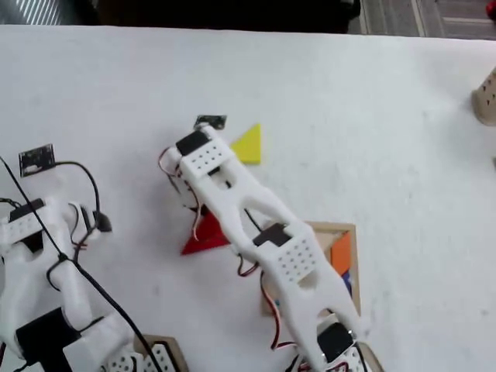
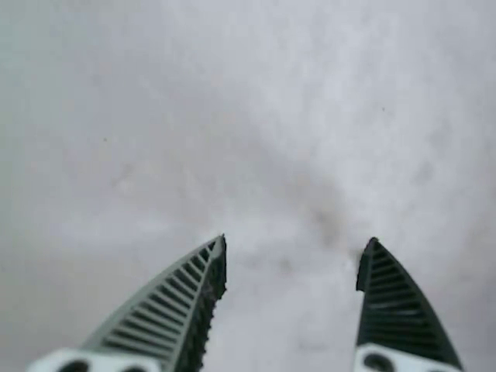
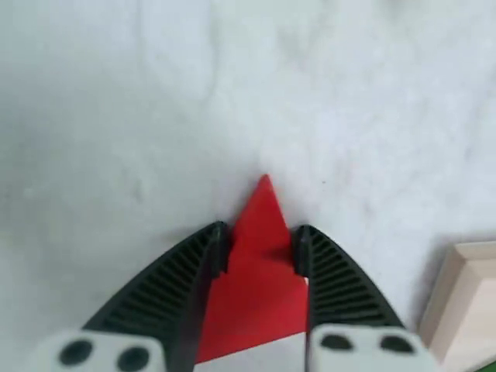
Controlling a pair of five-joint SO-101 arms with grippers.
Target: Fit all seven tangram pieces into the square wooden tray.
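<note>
A red triangle (image 3: 257, 306) lies on the white table, and my right gripper (image 3: 260, 239) is shut on it, one finger against each slanted edge near its tip. From above, the red triangle (image 1: 203, 240) pokes out from under the right arm (image 1: 256, 225). A yellow triangle (image 1: 249, 145) lies just beyond that arm's wrist. The square wooden tray (image 1: 353, 232) sits to the right, mostly under the arm, with an orange piece (image 1: 341, 252) and a blue piece (image 1: 347, 277) showing inside. My left gripper (image 2: 294, 252) is open over bare table.
The left arm (image 1: 46, 232) stands at the table's left edge with its cables. A second wooden frame corner (image 1: 167, 347) shows at the front edge. A beige perforated object (image 1: 486, 97) stands at the far right. The tray's corner (image 3: 457, 294) is near the right gripper.
</note>
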